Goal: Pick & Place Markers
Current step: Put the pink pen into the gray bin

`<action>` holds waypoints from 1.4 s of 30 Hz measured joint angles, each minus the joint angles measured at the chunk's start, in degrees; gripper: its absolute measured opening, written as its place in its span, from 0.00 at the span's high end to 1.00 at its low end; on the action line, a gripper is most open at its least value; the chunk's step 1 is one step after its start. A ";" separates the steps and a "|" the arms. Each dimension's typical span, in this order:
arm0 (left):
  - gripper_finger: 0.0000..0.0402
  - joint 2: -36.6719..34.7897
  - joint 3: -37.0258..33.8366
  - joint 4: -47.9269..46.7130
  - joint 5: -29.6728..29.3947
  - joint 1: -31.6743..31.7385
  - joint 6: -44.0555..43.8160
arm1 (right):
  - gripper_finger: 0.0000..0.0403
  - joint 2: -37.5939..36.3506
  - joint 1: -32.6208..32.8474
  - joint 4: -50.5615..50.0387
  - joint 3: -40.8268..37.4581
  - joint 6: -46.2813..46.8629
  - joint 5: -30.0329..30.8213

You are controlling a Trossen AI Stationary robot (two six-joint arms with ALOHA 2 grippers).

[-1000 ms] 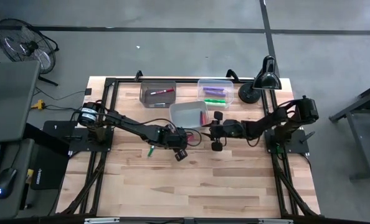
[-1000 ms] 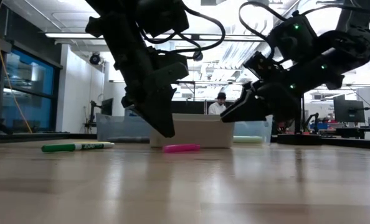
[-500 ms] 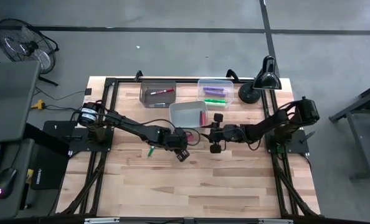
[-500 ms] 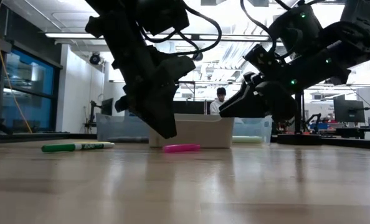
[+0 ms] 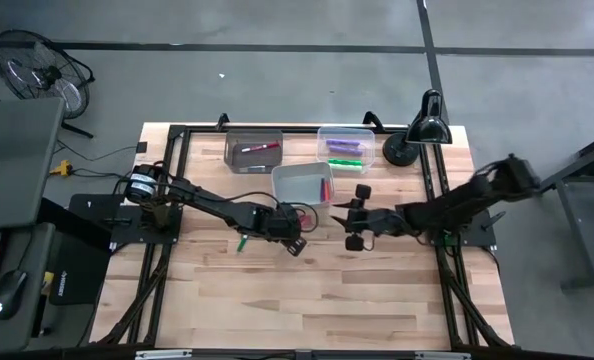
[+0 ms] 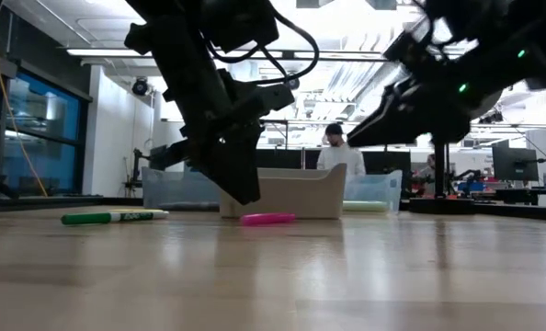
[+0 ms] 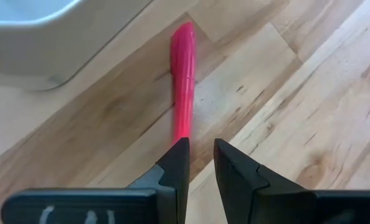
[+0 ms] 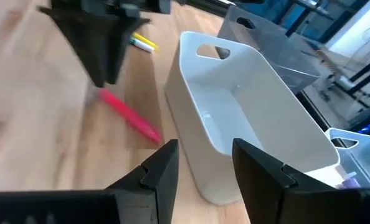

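Lying just ahead of left end effector (image 7: pixel 199 163), pink marker (image 7: pixel 184 81)

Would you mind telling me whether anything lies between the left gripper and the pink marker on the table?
Nothing visible does. The left gripper hangs right over one end of the pink marker, jaws slightly apart and empty, with only bare wood between them. The white bin sits off to the side, clear of the marker.

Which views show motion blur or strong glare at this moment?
Low view: the right end effector is smeared by motion, and the ceiling lights behind are blown out. Right wrist view: the table looks streaked. Left wrist view: the pink marker is slightly soft.
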 joint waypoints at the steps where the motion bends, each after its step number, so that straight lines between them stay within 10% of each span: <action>1: 0.82 0.00 0.00 -0.10 -0.07 0.02 0.00 | 0.65 -1.77 0.54 -2.17 0.00 0.90 -0.03; 9: 0.82 1.87 1.02 -0.65 -0.45 0.02 -0.23 | 0.65 -11.82 4.60 -15.37 -0.04 6.00 -3.26; 24: 0.82 16.06 23.59 -21.55 -2.56 0.02 3.50 | 0.65 -11.95 10.61 -19.41 -0.09 10.54 -3.84; 42: 0.82 17.31 25.53 -26.33 -4.53 -0.81 12.00 | 0.65 -11.93 11.11 -21.97 -0.09 11.89 -6.52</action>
